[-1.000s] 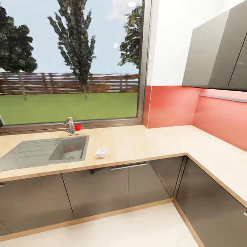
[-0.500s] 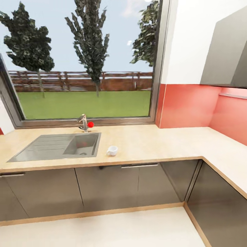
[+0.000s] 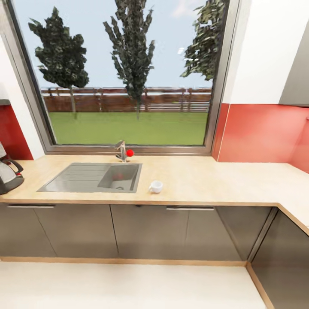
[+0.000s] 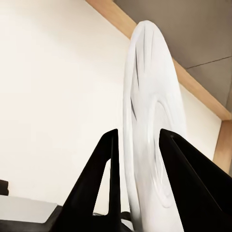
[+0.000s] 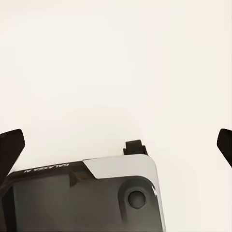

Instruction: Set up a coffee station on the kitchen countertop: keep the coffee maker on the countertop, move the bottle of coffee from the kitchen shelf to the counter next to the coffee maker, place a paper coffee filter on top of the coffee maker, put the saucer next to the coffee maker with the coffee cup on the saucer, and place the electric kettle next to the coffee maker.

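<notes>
Faintly, "GALAXEA" on right wrist housing (image 5: pixel 82 198)

Loads of open countertop (image 3: pixel 223 182) is seen right of the sink (image 3: pixel 92 178), broken up only by the little coffee cup (image 3: pixel 156 186) sat just past the basin. The back edge is blocked by the faucet (image 3: pixel 122 151) at the window. The far left end is taken up by the coffee maker (image 3: pixel 7 174).
</notes>
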Motion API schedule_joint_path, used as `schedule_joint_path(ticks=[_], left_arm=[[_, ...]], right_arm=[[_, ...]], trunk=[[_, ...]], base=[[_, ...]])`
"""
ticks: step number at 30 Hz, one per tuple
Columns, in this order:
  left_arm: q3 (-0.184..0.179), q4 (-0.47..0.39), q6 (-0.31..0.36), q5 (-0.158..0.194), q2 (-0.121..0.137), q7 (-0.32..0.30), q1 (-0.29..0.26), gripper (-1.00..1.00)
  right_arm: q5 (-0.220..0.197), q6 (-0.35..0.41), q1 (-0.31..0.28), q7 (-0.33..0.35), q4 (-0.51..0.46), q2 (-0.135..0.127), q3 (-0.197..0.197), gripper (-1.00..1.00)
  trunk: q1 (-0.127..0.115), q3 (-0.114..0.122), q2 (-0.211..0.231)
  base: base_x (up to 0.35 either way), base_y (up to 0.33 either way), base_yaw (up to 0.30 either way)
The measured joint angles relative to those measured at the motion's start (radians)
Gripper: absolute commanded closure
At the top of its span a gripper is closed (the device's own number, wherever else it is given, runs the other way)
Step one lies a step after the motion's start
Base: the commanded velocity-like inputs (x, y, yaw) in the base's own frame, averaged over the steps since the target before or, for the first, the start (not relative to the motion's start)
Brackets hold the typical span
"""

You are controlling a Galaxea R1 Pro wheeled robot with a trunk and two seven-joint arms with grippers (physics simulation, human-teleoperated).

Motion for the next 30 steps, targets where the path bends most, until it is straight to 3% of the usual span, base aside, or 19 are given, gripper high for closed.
schedule_joint_path(ticks=[3, 11, 17, 22, 25, 27, 29, 30], left_arm=[[-0.002, 0.0, 0.0, -0.001, -0.013, 0.0, 0.0, 1.0], [-0.001, 0.0, -0.001, -0.001, -0.018, 0.001, 0.0, 1.0], [-0.002, 0.0, -0.002, 0.0, -0.019, 0.0, 0.0, 1.0], [-0.002, 0.0, -0.003, 0.0, -0.019, 0.001, 0.001, 1.0], [-0.002, 0.0, -0.003, 0.0, -0.019, 0.001, 0.001, 1.0], [-0.002, 0.0, -0.003, 0.0, -0.019, 0.001, 0.001, 1.0], [-0.002, 0.001, -0.003, 0.0, -0.02, 0.001, 0.001, 1.0], [-0.002, 0.001, -0.004, 0.0, -0.021, 0.001, 0.001, 1.0]], right_arm=[[0.0, 0.0, 0.002, 0.0, 0.0, 0.0, 0.0, -1.0], [0.0, 0.0, 0.003, 0.0, 0.0, 0.0, -0.001, -1.0], [0.001, 0.0, 0.004, 0.001, 0.0, -0.002, -0.001, -1.0], [0.003, 0.003, 0.066, 0.004, 0.001, -0.043, -0.001, -1.0], [0.007, 0.006, 0.163, 0.005, 0.002, -0.074, 0.0, -1.0], [0.046, 0.002, 0.23, 0.004, 0.002, -0.079, 0.007, -1.0], [0.112, -0.003, 0.256, 0.004, 0.001, -0.077, 0.013, -1.0], [0.168, -0.011, 0.265, 0.003, 0.0, -0.073, 0.016, -1.0]], trunk=[[0.0, -0.002, 0.0], [0.0, -0.008, 0.0], [-0.001, -0.012, 0.0], [0.0, -0.016, 0.0], [-0.001, -0.018, 0.0], [-0.001, -0.019, 0.0], [0.0, -0.021, 0.0], [0.0, -0.021, 0.0]], base=[[0.0, 0.0, 0.252], [0.007, 0.0, 0.252], [0.278, 0.058, 0.252], [0.291, 0.183, 0.252], [0.289, 0.189, 0.251], [0.289, 0.19, 0.248], [0.289, 0.19, 0.235], [0.289, 0.19, 0.166]])
